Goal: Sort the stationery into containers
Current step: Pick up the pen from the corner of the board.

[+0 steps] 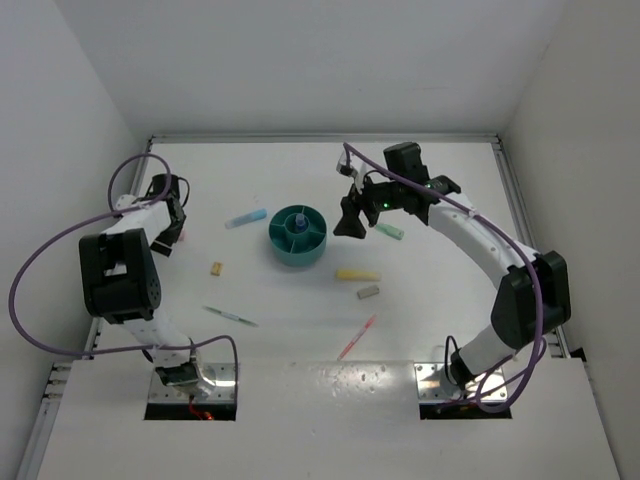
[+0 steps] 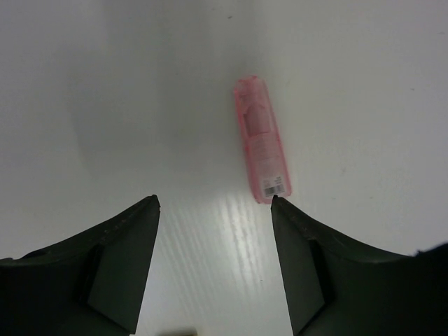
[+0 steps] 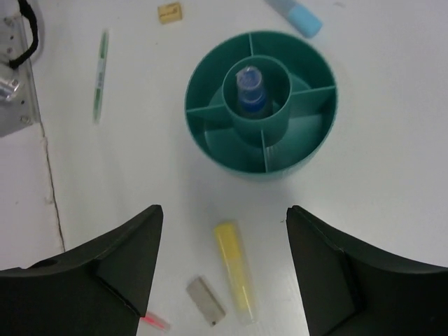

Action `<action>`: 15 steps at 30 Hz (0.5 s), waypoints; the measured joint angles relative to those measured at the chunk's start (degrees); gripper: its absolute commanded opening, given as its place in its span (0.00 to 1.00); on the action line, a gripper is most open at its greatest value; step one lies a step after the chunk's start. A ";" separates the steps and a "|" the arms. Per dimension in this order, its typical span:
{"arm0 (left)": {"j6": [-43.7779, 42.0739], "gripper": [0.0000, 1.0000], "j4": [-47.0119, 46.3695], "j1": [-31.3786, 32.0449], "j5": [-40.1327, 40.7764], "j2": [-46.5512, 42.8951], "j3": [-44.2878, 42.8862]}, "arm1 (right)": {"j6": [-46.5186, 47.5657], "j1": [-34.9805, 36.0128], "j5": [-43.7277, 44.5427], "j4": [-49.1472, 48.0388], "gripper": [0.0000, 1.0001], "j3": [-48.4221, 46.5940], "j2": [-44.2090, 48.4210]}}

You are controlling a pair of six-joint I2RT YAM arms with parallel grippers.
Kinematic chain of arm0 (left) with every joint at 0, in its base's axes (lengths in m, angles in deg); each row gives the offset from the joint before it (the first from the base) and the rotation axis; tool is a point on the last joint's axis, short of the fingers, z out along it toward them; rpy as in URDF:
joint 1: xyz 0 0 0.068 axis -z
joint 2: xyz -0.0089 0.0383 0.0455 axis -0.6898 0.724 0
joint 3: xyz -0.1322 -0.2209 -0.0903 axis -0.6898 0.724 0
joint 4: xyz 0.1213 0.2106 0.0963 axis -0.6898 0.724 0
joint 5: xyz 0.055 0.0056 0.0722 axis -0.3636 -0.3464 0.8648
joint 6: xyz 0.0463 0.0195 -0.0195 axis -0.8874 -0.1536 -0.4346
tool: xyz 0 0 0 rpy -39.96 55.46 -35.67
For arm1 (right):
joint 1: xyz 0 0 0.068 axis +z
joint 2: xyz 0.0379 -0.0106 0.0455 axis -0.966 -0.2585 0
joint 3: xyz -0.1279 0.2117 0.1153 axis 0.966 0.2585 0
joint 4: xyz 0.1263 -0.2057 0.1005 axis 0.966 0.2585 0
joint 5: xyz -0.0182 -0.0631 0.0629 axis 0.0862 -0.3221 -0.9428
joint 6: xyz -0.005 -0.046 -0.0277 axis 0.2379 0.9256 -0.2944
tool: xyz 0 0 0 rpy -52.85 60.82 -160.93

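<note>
The left hand (image 2: 213, 203) has its fingers spread wide and holds nothing, low over the desk (image 2: 105, 84). A pink stick (image 2: 260, 140) lies just ahead of it, the near end at the tip of one finger. The right hand (image 3: 224, 213) is also wide open and empty, above the desk. A yellow stick (image 3: 234, 269) and a grey block (image 3: 205, 299) lie side by side beneath it. Beyond stands the teal tub (image 3: 280, 170), with a blue-capped bottle (image 3: 250, 91) upright in its centre compartment. A light-blue stick (image 3: 297, 14) lies just past the tub.
</note>
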 measured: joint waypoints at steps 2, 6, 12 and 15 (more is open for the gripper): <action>-0.28 0.70 -0.79 -0.11 -1.07 1.14 -1.70 | 0.85 0.00 -0.22 1.27 0.71 1.18 0.17; -0.52 0.70 -2.14 -0.87 -1.95 2.86 -3.82 | 1.75 0.00 -0.83 3.23 0.70 2.12 0.15; -0.44 0.68 -2.60 -3.76 -3.28 7.58 -6.08 | 2.43 -0.22 -2.21 4.00 0.70 2.12 0.15; -0.44 0.68 -2.38 -4.31 -4.26 9.88 -7.28 | 2.51 -0.22 -2.29 4.37 0.70 2.12 0.15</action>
